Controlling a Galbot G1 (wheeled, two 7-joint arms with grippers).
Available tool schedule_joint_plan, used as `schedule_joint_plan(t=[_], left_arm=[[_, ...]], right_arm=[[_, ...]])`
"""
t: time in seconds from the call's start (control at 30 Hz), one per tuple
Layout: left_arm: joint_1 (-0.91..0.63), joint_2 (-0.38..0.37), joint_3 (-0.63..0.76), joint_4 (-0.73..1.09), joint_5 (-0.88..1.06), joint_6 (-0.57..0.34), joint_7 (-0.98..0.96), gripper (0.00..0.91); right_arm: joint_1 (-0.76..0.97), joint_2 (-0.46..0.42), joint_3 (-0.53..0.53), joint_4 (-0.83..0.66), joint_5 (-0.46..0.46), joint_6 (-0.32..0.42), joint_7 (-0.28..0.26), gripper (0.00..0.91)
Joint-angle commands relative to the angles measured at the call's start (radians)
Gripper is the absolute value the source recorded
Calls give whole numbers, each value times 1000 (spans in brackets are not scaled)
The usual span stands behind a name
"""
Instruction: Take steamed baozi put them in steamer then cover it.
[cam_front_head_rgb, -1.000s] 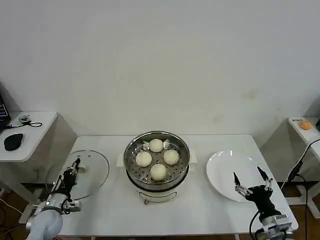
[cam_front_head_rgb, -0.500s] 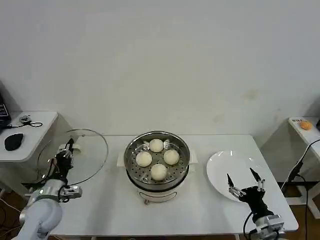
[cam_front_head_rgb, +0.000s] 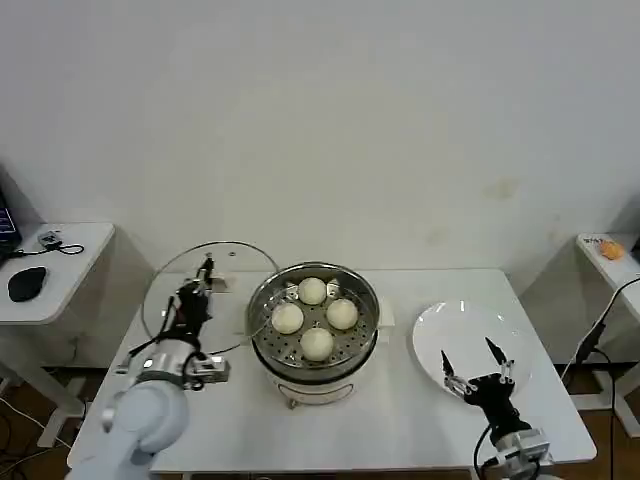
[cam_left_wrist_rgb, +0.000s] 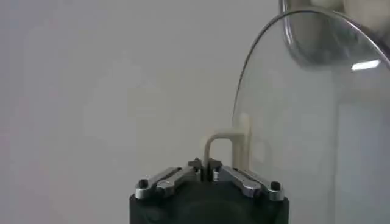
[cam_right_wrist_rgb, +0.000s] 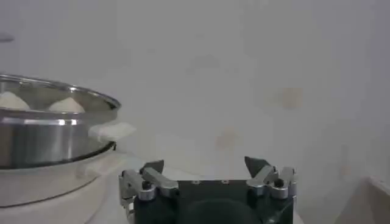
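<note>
The cover (cam_front_head_rgb: 205, 290), clear glass with a metal rim, is held up roughly level just left of the steamer (cam_front_head_rgb: 314, 320), the left gripper (cam_front_head_rgb: 203, 276) clamped on its pale handle (cam_left_wrist_rgb: 226, 148). Four cream-white baozi (cam_front_head_rgb: 315, 317) sit inside the steamer's perforated basket. Right of the steamer, the right gripper (cam_front_head_rgb: 473, 366) hangs with fingers spread, grasping nothing, over the white plate (cam_front_head_rgb: 455, 340). White table (cam_front_head_rgb: 400, 425), plain wall behind.

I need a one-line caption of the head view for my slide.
Left hand carries the glass lid toward the steamer holding four baozi; right hand open above the plate.
</note>
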Motion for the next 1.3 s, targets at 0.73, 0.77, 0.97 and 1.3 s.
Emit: schedule_joint_plan(t=[0.73,0.77,0.97,1.3], left_arm=[[-175,-472,307,194,458,42,165,0],[-175,-475,309,198,461,42,165,0],[-165,-482,312,222,477,37,158,0],[-156,-470,297,232,484,26,154,0]], right_arm=[[1,54,-31,-34,-95,19,3,907],[2,54,-32,-35,-94,19,4,907],[1,54,-38,-36,-93,20,3,907],[-3,60,-48,-38,-94,23,3,907]])
